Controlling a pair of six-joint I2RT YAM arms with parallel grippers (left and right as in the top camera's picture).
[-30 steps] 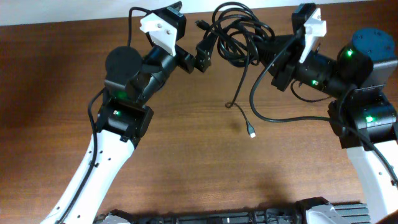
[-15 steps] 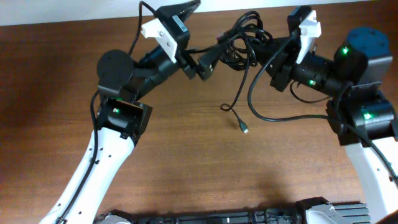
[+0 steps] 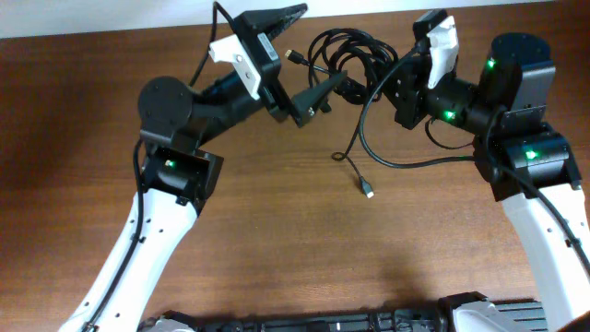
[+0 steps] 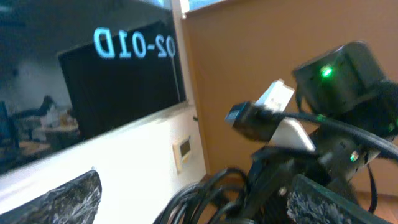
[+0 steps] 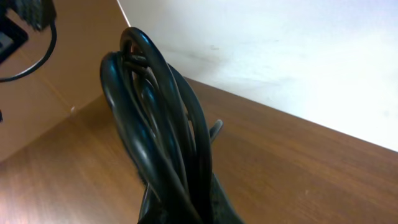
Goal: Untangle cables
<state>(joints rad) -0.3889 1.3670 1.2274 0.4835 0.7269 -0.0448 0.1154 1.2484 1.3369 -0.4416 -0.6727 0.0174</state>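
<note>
The cables (image 3: 355,57) are a black looped bundle held above the far part of the table. My right gripper (image 3: 395,81) is shut on the bundle's right side. In the right wrist view the loops (image 5: 163,124) rise straight out of the closed gripper (image 5: 198,210). One loose strand hangs down to a small plug (image 3: 368,193) over the table, and another plug (image 3: 293,55) sticks out to the left. My left gripper (image 3: 323,44) is open wide, with its fingers on either side of the bundle's left loops. In the left wrist view the cables (image 4: 214,196) lie between the two fingers (image 4: 59,199).
The brown wooden table (image 3: 277,240) runs to a white wall at the far edge (image 3: 111,18). The right arm's body with a green light (image 4: 336,74) sits close in front of the left wrist camera. A thicker black arm wire (image 3: 415,164) loops by the right arm.
The left gripper has tilted up and moved right, so its open fingers now straddle the bundle. The right arm has come down a little with the bundle, and the hanging plug stayed about where it was.
</note>
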